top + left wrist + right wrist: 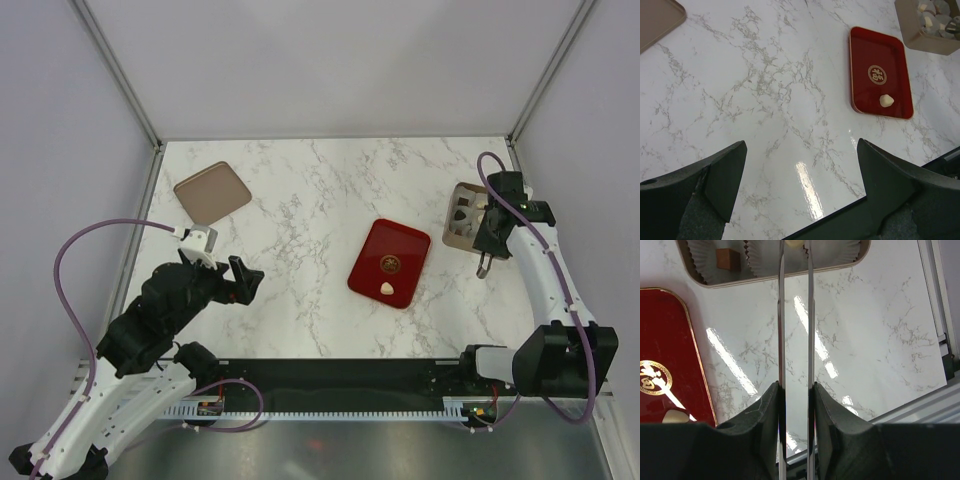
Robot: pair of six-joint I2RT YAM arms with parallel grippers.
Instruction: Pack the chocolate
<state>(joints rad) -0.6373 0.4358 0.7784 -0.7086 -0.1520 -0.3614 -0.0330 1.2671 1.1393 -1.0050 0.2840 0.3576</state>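
Note:
A red tray [372, 240] lies mid-table with one cream chocolate [386, 289] at its near end, beside a gold emblem. The tray [860, 60] and that chocolate [886, 100] also show in the left wrist view. A tan box [462, 238] at the right holds several chocolates in paper cups. My right gripper [488, 232] is shut on metal tweezers [780, 315]. Their tips hang above the table just in front of the box [840, 262]. A brown square chocolate [728, 259] sits in a cup. My left gripper [243, 281] is open and empty, left of the tray.
A tan lid [212, 191] lies at the back left. Grey walls and metal posts enclose the marble table. The table's near edge and rail run just below both grippers.

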